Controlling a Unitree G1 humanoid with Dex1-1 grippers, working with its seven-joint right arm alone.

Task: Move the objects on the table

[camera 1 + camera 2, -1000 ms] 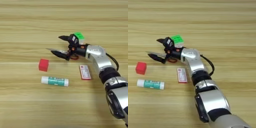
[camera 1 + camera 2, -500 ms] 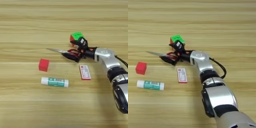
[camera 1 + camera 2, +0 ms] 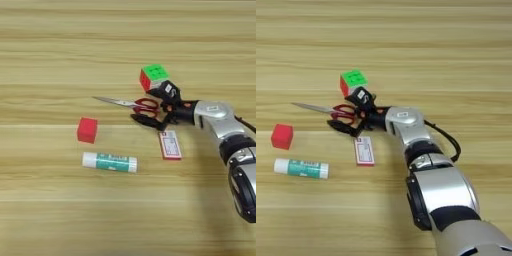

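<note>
We look down on a light wooden bench (image 3: pixel 60 45) that fills the frame. Our silver right forearm (image 3: pixel 411 131) comes in from the lower right, and its gripper (image 3: pixel 156 106) sits just right of centre with its two black fingers spread apart around the red handles of the scissors (image 3: pixel 131 103); whether they press on the handles we cannot tell. The scissor blades point left. A green, red and white puzzle cube (image 3: pixel 153 76) stands just above the gripper. A white-and-green glue stick (image 3: pixel 110 162) lies lower left of centre. A red-and-white card (image 3: pixel 169 145) lies flat just below the gripper. A small red cube (image 3: pixel 87 130) sits left of centre, above the glue stick.
</note>
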